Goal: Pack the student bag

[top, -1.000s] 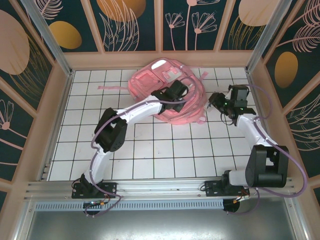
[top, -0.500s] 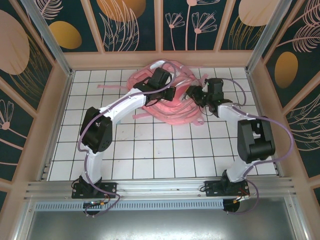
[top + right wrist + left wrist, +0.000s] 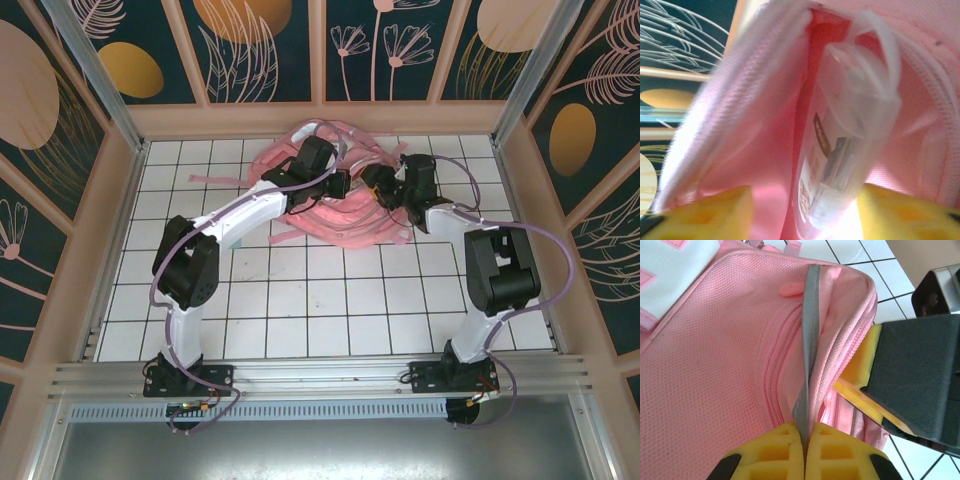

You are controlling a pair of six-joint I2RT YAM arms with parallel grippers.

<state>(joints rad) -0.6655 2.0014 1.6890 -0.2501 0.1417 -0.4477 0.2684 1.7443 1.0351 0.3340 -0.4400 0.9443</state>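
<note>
I'm looking at a table (image 3: 330, 300) of white tiles with dark grid lines. The pink student bag (image 3: 345, 222) lies directly on it at the far middle. A pink strap (image 3: 218, 176) lies flat on the tiles to its left.

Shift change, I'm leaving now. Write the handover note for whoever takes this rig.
Left gripper: shut on the grey reflective strip of the large pink fabric backpack, at the far side of the white tiled table.
Right gripper: open, fingers either side of a clear plastic case in the bag's mouth.
Done: case inside the opening.
To do: probably withdraw, then close the bag.
</note>
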